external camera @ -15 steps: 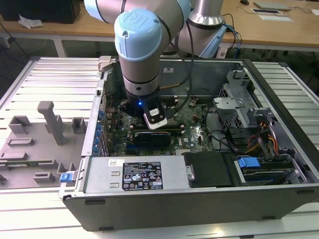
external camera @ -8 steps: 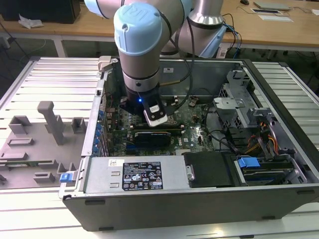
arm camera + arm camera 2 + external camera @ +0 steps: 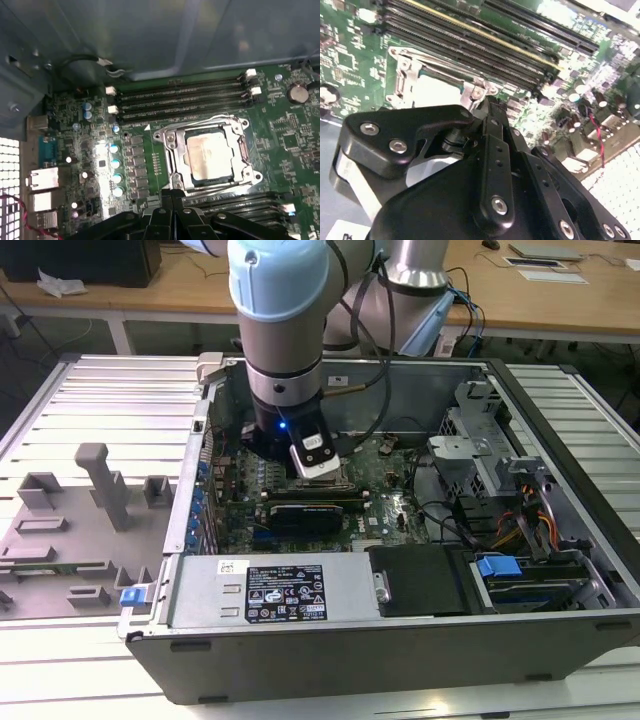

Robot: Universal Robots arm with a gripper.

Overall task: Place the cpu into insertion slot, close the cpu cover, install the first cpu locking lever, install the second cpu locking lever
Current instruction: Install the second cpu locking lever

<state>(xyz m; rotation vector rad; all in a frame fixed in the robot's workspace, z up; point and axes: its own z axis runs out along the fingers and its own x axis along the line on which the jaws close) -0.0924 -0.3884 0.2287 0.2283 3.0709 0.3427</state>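
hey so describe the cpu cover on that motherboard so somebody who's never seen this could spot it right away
Start at the green motherboard inside the open computer case and find the banks of long black memory slots. Between them sits the cpu cover, lying flat around the cpu. It is the only bright silver metal frame with a square window, where a shiny pale chip top shows through, unlike the narrow black slots beside it.
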